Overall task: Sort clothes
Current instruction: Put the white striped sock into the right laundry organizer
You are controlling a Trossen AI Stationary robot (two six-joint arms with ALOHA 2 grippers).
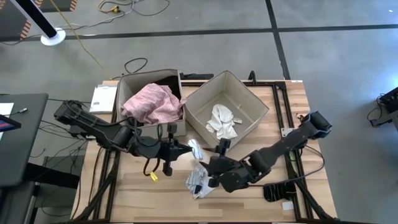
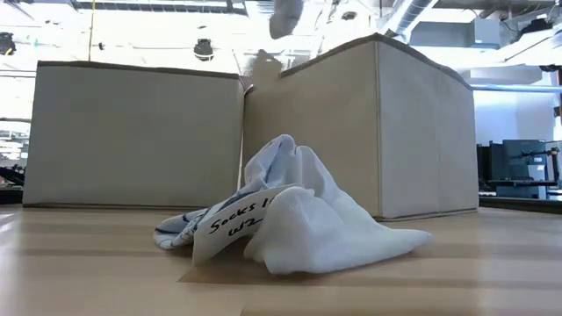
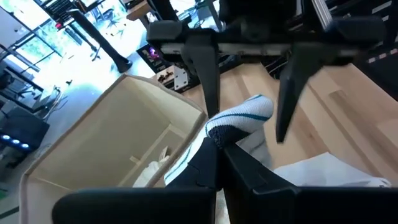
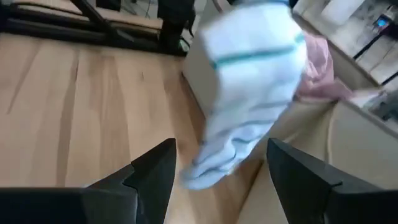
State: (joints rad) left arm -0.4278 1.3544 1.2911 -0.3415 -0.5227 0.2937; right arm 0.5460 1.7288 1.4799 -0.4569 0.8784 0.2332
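Ribbed knit white sock (image 3: 239, 118), beige woven fabric boxes (image 1: 252, 102), smooth pale wooden table (image 1: 171, 199).

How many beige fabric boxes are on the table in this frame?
2. The left box holds a pink garment; the right box beside it holds a white-grey piece. None appears hidden.

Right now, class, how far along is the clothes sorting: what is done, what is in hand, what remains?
Done: a pink garment lies in the left box, and a white-grey piece in the right box. In hand: the left gripper is shut on a white sock with teal stripes, held up near the boxes; the right gripper is open beside it. Left: a white pile on the table.
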